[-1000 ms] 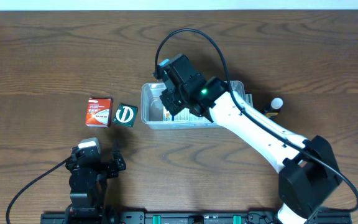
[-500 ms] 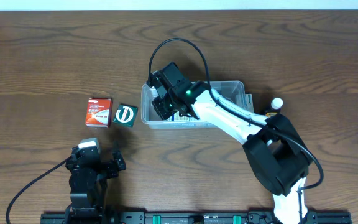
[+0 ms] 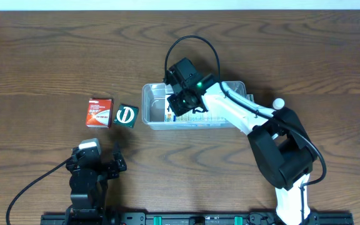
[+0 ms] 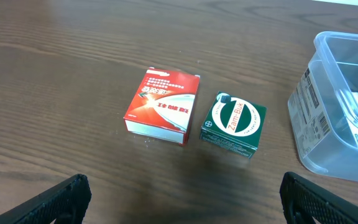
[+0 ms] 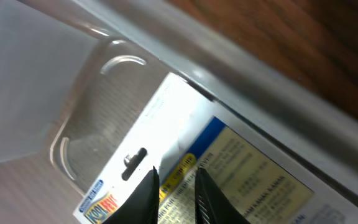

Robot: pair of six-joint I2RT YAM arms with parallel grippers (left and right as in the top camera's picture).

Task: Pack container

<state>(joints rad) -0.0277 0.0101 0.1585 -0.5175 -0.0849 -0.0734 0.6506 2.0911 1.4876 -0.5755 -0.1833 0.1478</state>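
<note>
Green box [image 4: 233, 124]: "Zam-Buk" legible. Red box [image 4: 163, 106] just left of it: white script, unreadable. Container [image 3: 147, 107] mid-table, right of boxes; print seen through wall too small to read. Right gripper [image 5: 176, 190] down inside container, fingers near-together with slim gap, over carded pack [image 5: 166, 124]; blue-yellow print blurred. Cannot tell if pinching. Left gripper [image 4: 184, 200]: jaws wide apart, only tips in frame.

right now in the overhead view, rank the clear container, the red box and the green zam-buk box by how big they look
1. clear container, largest by far
2. red box
3. green Zam-Buk box, only slightly smaller than the red one
</note>
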